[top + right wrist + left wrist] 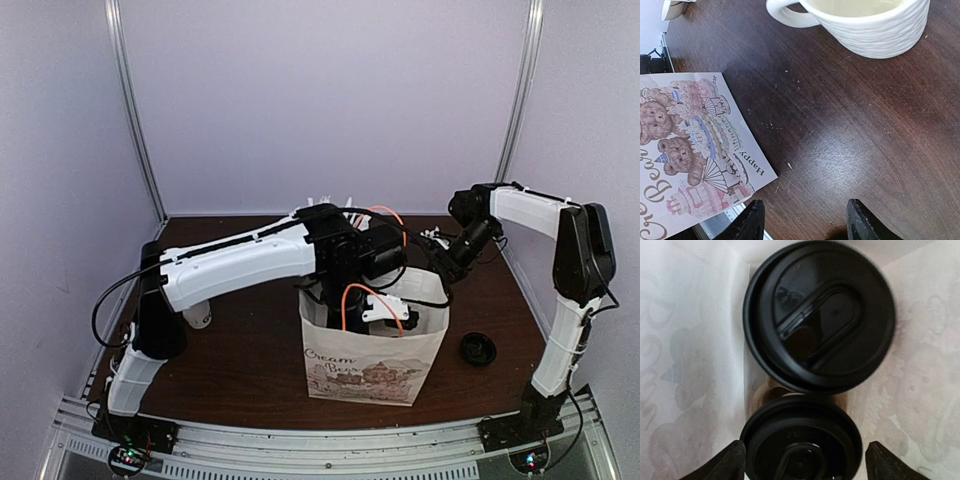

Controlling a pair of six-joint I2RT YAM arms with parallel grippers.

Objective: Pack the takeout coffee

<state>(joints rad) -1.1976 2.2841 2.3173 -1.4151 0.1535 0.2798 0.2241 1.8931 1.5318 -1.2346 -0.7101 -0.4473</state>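
Left wrist view: farther cup (pixel 820 315) and nearer cup (pixel 800 440) stand in the bag (pixel 685 365). Left jaws straddle the latter, seemingly released; lift straight up. Right jaws gape empty.

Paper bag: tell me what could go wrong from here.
1. The left end effector sits open astride the nearer lid; lifting out crooked could catch its rim and pop it off or bump the other lid.
2. That arm reaches inside the bag and might drag it over.
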